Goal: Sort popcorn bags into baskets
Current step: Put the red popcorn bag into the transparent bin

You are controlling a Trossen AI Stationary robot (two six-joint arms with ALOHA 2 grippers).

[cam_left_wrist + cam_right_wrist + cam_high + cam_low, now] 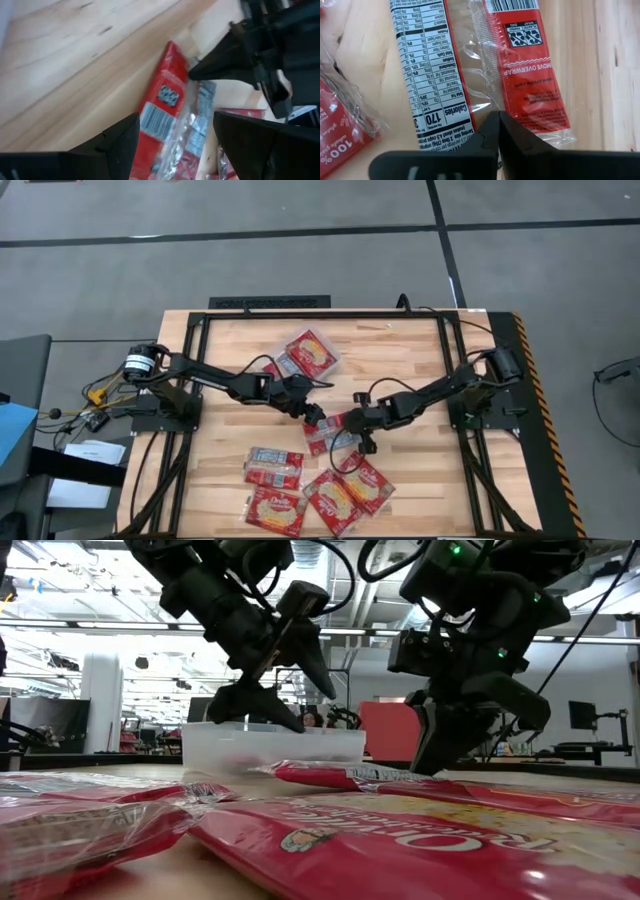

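Note:
A red popcorn bag lies on the wooden table near its middle, its pale nutrition panel up. My right gripper stands on it, shut, pointing down; the low view shows this too. My left gripper is open and hangs a little above the bag's other end, one finger on either side, touching nothing. The clear plastic basket stands at the far middle with packets in it. My right gripper comes from above, pointing down. Its shut fingertips meet on the bag's clear wrap, between the nutrition panel and the red strip, near one end. Wrinkles in the wrap run toward the tips. The bag lies flat on the table.
Several more red packets lie near the table's near edge: one panel-up, others picture-up. They fill the low view's foreground. A black frame runs around the tabletop.

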